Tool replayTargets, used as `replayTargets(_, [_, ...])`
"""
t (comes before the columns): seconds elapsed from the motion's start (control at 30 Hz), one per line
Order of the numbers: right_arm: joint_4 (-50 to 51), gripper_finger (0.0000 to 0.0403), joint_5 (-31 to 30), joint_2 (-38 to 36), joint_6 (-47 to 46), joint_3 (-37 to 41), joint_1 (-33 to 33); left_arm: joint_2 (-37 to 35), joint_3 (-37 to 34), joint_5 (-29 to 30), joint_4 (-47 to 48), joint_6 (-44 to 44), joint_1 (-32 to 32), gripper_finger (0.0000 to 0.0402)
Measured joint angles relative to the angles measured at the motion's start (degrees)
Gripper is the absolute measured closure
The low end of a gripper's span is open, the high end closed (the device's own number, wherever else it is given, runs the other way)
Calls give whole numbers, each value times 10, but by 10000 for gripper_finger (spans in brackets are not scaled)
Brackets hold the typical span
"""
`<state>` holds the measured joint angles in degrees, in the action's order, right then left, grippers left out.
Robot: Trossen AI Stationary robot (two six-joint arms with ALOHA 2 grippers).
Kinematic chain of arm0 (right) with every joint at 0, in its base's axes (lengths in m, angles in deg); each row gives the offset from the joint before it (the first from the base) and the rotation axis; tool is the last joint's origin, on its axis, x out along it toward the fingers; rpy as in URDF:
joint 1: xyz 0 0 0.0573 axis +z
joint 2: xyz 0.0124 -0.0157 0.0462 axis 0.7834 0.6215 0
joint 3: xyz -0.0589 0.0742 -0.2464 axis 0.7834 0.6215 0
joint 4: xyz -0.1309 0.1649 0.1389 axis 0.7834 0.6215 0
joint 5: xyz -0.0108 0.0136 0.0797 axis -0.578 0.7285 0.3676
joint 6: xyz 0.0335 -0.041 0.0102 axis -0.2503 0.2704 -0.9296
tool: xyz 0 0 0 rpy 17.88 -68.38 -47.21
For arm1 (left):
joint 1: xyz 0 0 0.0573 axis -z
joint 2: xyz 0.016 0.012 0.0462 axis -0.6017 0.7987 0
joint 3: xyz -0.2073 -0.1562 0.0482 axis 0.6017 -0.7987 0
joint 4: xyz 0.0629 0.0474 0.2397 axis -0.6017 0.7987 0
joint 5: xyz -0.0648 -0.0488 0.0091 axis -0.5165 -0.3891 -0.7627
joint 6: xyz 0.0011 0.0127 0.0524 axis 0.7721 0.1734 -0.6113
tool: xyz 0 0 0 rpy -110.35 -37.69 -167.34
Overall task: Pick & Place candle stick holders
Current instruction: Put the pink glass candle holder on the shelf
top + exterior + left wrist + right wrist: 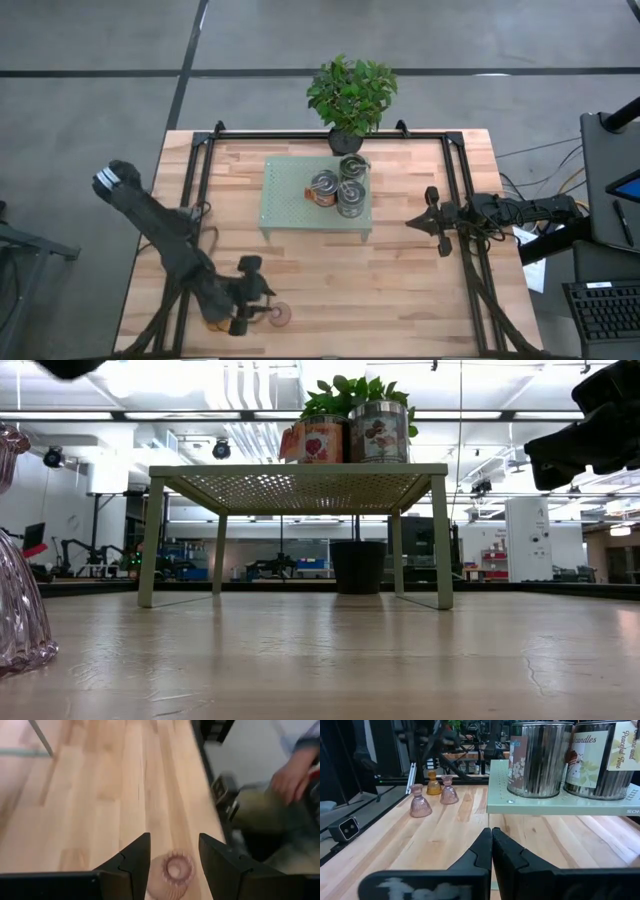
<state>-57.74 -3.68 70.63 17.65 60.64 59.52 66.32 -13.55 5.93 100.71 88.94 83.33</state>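
Three shiny silver metal holders (pixel 340 186) stand on the pale green perforated stand (pixel 285 205); two of them show close in the right wrist view (pixel 538 757). A pinkish glass holder (pixel 172 872) stands upright on the table near the front left. My left gripper (pixel 174 852) is open well above the table, higher than the holder, and I see no touch. The right wrist view shows the three glass holders together: pinkish (pixel 420 801), amber (pixel 434 784), pinkish (pixel 448 791). My right gripper (pixel 491 842) is shut and empty, to the right of the stand (pixel 432 222).
A black-potted leafy plant (pixel 350 95) stands at the far edge behind the stand. Black frame rails (pixel 195 180) run along the table's left and right sides. A person's hand (pixel 287 775) shows beyond the table's edge. Bare wood (pixel 380 290) lies between stand and near edge.
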Motion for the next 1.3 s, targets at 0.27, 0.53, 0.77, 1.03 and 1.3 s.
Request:
replayTargets(0.27, [0,394,0,1,1,0,0,88,36,-10,0,4,21,241])
replayTargets(0.53, [0,394,0,1,2,0,0,132,70,-21,9,22,28,243])
replayTargets(0.77, [0,394,0,1,2,0,0,151,72,-24,30,30,28,244])
replayTargets(1.03, [0,394,0,0,3,0,0,151,71,-14,59,47,28,244])
replayTargets(1.3, [0,394,0,0,2,0,0,174,72,-15,53,44,25,244])
